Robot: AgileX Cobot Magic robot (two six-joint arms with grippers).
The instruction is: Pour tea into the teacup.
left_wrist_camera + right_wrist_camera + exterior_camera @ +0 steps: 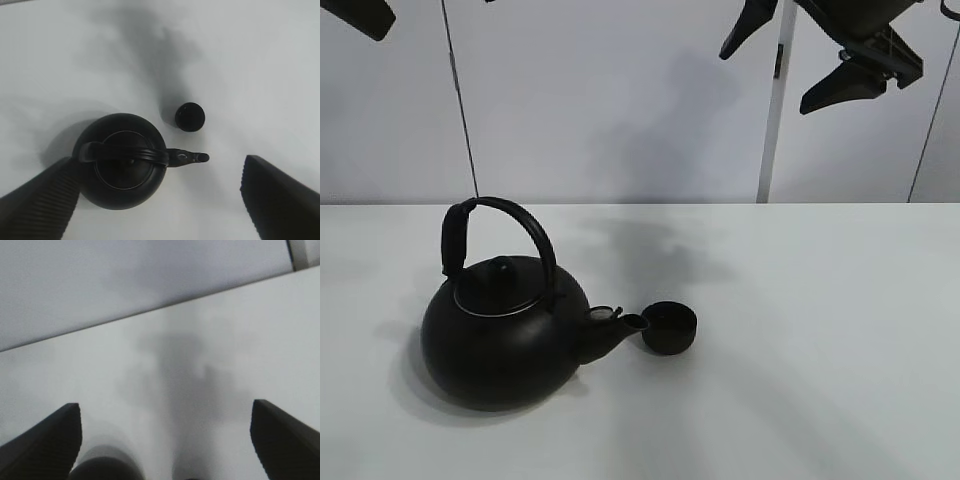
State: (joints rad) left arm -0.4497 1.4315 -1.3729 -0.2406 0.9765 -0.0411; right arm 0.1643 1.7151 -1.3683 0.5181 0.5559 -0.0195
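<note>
The big round black teapot [505, 335] with an arched handle stands on the white table's left half, its spout pointing right. The small black teacup [669, 327] stands a little behind the spout tip, with a clear gap. Both show from above in the left wrist view, the teapot [122, 165] and the teacup [190, 116]. My left gripper [159, 172] is open and empty, high above the teapot; only a piece of it [355, 15] shows at the exterior view's top left. My right gripper [798, 58] is open and empty, high at the top right [165, 405].
The white table [820, 350] runs to a pale back wall with a white post [772, 120] and thin dark cables. A blurred dark shape [105, 467] sits at the right wrist view's lower edge; I cannot tell what it is.
</note>
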